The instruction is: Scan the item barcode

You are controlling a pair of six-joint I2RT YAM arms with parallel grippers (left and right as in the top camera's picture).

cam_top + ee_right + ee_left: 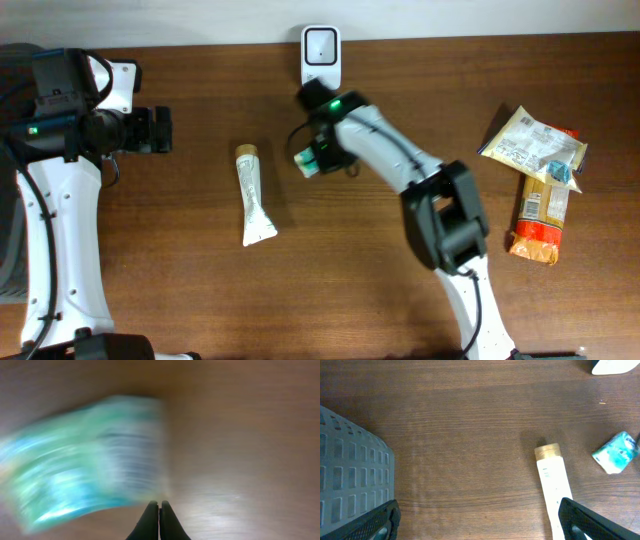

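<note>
Right tool (159, 517) tight together beside blurred green packet (85, 460); left tool (480, 522) wide apart; tube (254, 195), scanner (321, 55), snack packets (540, 170) around.

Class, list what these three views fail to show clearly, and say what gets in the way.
Teal packet, right wrist view: motion blur, barcode unreadable.
Right end effector, same view: shut, but whether it pinches the packet is unclear.
White tube, left wrist view: lower end cut off by the bottom edge.
Pale bag, overhead: print too small.

Teal packet (85, 460) motion-blurred, print unreadable; white tube (552, 477) cut off by bottom edge.
</note>
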